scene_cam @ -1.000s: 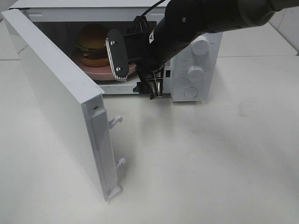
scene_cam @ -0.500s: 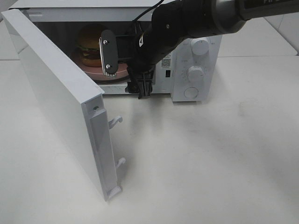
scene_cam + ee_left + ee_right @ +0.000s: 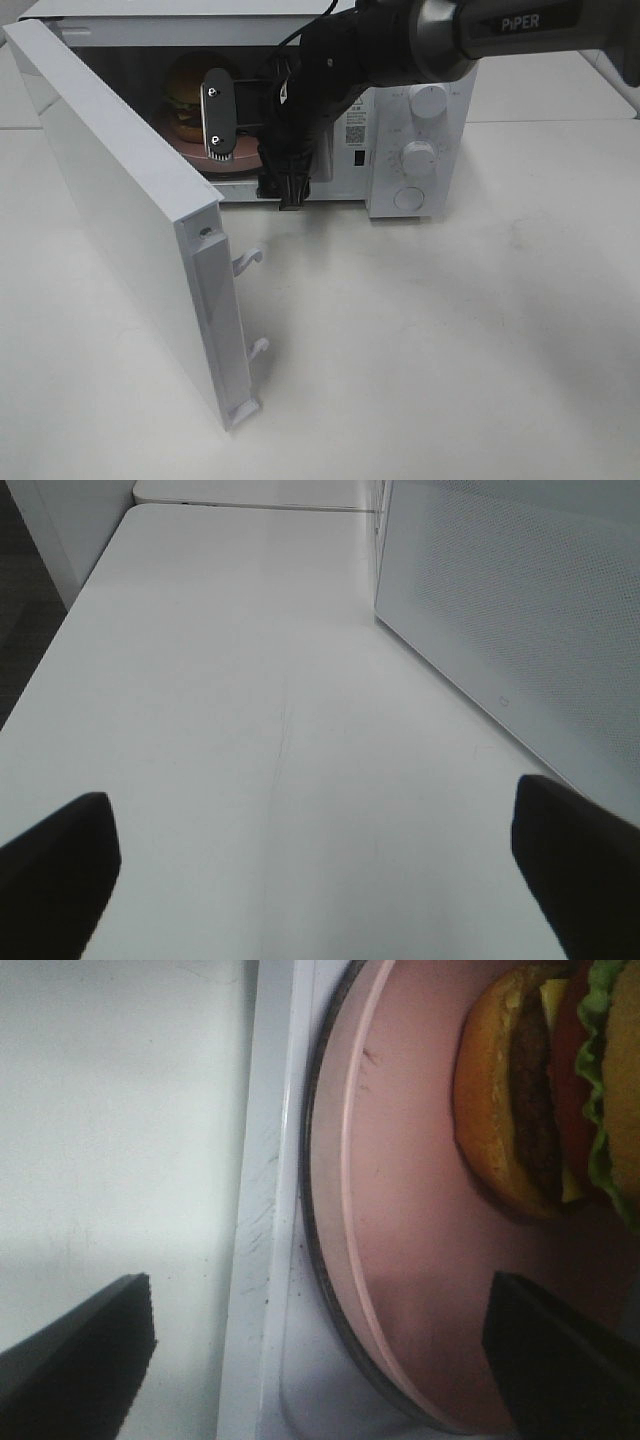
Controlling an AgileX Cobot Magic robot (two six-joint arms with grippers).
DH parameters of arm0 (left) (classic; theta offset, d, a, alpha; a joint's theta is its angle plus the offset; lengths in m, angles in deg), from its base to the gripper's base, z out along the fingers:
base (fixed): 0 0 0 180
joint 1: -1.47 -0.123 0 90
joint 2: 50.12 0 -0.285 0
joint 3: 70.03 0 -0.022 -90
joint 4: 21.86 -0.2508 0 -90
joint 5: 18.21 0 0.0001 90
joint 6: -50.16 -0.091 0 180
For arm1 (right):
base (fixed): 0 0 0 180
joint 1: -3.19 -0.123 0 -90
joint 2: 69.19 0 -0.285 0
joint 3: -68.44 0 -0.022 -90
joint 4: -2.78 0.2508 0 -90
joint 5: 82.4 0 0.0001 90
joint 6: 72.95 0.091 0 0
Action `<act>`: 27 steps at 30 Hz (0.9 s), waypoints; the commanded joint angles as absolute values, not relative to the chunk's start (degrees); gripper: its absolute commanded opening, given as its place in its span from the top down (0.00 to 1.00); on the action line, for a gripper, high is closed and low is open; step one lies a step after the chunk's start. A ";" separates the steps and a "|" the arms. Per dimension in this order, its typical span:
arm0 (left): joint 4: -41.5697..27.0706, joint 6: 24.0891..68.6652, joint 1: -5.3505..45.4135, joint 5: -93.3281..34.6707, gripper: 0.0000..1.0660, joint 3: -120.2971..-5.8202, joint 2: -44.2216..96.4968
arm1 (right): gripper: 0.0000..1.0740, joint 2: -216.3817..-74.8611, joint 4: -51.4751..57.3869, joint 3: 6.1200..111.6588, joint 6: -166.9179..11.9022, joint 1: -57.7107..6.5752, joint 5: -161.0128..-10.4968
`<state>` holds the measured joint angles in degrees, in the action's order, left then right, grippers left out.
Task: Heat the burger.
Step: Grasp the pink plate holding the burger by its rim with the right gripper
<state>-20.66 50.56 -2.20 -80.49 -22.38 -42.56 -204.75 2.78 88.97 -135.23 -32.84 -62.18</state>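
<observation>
**right arm slid further left across the oven mouth since a second ago**

right fingers (image 3: 218,120) are wide with nothing between them. in the wrist view one sits over the pink plate (image 3: 400,1260), the other outside the sill. burger (image 3: 188,90) is on that plate inside the microwave (image 3: 415,150), apart from both fingers. left fingers (image 3: 60,870) are wide too, empty, over bare worktop (image 3: 250,680) beside the door (image 3: 120,210).

risks as i read it:
- a careless pull-out catches the plate rim and drags plate and burger toward the sill
- swinging the door before the arm clears hits the wrist
- door open, so no heating yet
</observation>
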 commanded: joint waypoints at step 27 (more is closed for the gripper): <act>-20.60 50.56 -2.31 -79.69 0.06 -22.38 -42.90 | 0.25 -215.81 0.55 106.67 -134.37 -32.84 -52.55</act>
<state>-20.66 50.56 -2.20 -80.49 -22.38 -42.56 -215.81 0.66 106.16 -135.06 -32.84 -53.01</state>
